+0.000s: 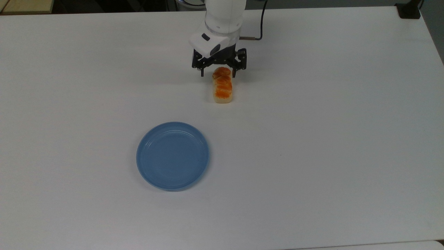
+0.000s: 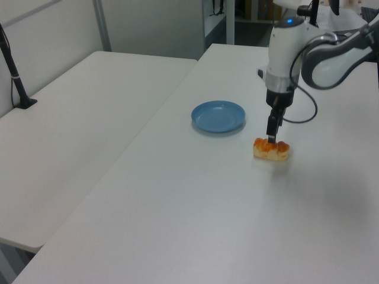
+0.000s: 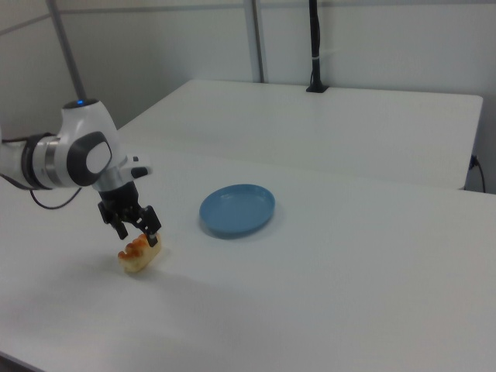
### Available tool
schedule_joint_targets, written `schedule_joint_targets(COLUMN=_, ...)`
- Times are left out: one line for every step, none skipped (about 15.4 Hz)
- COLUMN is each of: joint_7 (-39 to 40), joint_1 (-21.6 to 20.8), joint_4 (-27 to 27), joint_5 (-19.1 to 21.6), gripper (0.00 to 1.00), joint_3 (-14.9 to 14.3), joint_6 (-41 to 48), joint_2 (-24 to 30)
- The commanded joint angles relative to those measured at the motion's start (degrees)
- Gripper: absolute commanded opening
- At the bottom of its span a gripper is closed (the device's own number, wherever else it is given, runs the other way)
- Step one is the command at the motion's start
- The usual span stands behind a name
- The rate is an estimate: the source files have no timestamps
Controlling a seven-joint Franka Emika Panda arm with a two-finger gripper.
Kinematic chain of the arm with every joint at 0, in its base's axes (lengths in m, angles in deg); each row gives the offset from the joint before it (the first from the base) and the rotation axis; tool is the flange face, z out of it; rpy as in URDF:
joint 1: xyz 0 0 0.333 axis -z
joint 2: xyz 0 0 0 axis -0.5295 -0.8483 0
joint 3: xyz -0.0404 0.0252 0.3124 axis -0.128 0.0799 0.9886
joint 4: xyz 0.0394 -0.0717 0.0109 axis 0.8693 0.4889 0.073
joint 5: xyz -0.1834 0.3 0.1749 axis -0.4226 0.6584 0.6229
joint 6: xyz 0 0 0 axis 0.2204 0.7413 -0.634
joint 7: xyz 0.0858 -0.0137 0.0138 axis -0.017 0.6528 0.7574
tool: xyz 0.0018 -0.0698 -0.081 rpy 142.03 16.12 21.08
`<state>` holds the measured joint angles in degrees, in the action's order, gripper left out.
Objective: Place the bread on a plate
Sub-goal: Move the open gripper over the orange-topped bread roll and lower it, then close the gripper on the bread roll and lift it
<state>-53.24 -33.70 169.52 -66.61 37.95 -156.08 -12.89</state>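
The bread (image 1: pixel 222 89), an oblong loaf with an orange-brown top, lies on the white table, lengthwise up and down in the top view. My gripper (image 1: pixel 218 74) is open and low over the loaf's upper end in the top view, one finger on each side of it. The left view shows the gripper (image 2: pixel 272 137) pointing straight down onto the bread (image 2: pixel 272 149). In the right view the gripper (image 3: pixel 138 236) straddles the bread (image 3: pixel 138 256). The light-blue plate (image 1: pixel 172 155) sits bare, below and left of the loaf in the top view, and also appears as the plate (image 2: pixel 218 116) and the plate (image 3: pixel 237 209).
A second white table (image 2: pixel 77 118) adjoins this one on the left view's left. A black pole with a clamp base (image 2: pixel 16 80) stands on it. A black mount (image 1: pixel 409 10) sits at the table's corner at the top view's upper right.
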Motion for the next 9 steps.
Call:
schedule_joint_targets(joint_7=-7.23, joint_1=-0.29, joint_4=0.87, joint_5=-6.58, gripper=1.0, joint_3=0.23, joint_6=-3.94, joint_2=-3.08)
schedule_joint_targets(joint_7=-7.68, joint_1=-0.29, joint_4=0.7, joint_5=-7.12, gripper=1.0, joint_3=0.23, joint_6=-3.95, joint_2=-3.43)
schedule_joint_targets(joint_7=-7.77, joint_1=-0.29, joint_4=0.69, joint_5=-7.12, gripper=1.0, joint_3=0.23, joint_6=-3.95, joint_2=-3.43)
schedule_joint_targets(joint_7=-7.77, joint_1=-0.37, joint_4=0.78, joint_5=-7.12, gripper=1.0, joint_3=0.41, joint_6=-3.95, joint_2=-3.52)
schedule_joint_targets(joint_7=-7.77, joint_1=-0.29, joint_4=0.78, joint_5=-7.3, gripper=1.0, joint_3=0.93, joint_6=-3.95, joint_2=-3.61)
schedule_joint_targets(joint_7=-8.03, joint_1=-0.29, joint_4=0.78, joint_5=-7.3, gripper=0.99, joint_3=1.2, joint_6=-3.95, joint_2=-3.7)
schedule_joint_targets(joint_7=-8.21, joint_1=-0.29, joint_4=0.78, joint_5=-7.3, gripper=0.98, joint_3=1.2, joint_6=-3.95, joint_2=-3.7)
schedule_joint_targets(joint_7=-8.3, joint_1=-0.37, joint_4=0.78, joint_5=-7.3, gripper=0.94, joint_3=1.2, joint_6=-3.86, joint_2=-4.31)
schedule_joint_targets(joint_7=-8.56, joint_1=-0.64, joint_4=0.78, joint_5=-7.3, gripper=0.81, joint_3=1.29, joint_6=-3.86, joint_2=-4.84)
